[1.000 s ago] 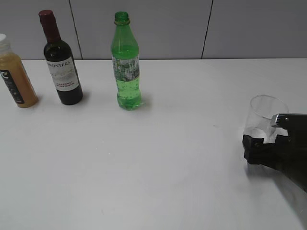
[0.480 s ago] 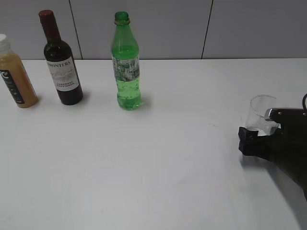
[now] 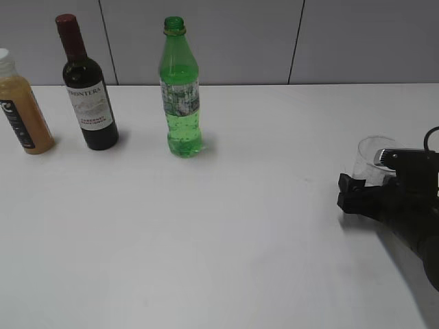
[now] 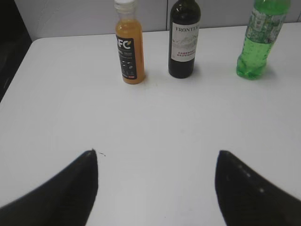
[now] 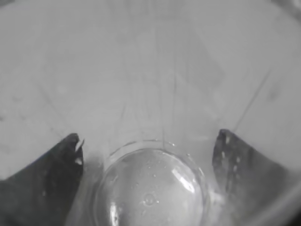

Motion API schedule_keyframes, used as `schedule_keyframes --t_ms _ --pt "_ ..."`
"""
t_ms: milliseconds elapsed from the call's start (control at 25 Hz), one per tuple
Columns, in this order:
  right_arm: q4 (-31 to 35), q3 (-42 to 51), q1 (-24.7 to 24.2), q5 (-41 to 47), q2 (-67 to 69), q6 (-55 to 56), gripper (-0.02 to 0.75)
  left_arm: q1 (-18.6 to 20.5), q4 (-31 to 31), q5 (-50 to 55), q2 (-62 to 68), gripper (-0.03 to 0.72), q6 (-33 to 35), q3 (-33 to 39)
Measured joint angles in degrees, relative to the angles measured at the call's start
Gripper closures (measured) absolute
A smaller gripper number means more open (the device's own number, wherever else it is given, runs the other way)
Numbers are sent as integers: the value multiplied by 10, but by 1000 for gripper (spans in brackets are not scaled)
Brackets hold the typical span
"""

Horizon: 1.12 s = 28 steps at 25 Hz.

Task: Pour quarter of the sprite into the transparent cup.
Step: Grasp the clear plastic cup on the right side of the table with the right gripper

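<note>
White table (image 3: pixel 226 226), grey panelled wall behind. Green bottle (image 3: pixel 181 89) stands upright, slightly left of centre, uncapped, roughly three-quarters full. Judged moderately heavy, walls soft and slick; best held around the label band, not the narrow neck. Clear cup (image 3: pixel 371 162) sits at the right edge: light, thin, easily tipped or crushed. Right gripper (image 5: pixel 148 183) has its jaws spread on either side of the cup base; contact cannot be told. Left gripper (image 4: pixel 157 181) wide open, holding nothing, near side. Wine bottle (image 3: pixel 86 86) and juice bottle (image 3: pixel 20 106) stand left of the green bottle.
</note>
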Motion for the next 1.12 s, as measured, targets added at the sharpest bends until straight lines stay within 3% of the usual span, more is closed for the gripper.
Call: schedule_keyframes --t_ms 440,760,1120 --pt "5 -22 0 10 4 0 89 0 0 0 0 99 0 0" --pt "4 -25 0 12 5 0 206 0 0 0 0 99 0 0" --pt "-20 -7 0 17 -39 -27 207 0 0 0 0 99 0 0"
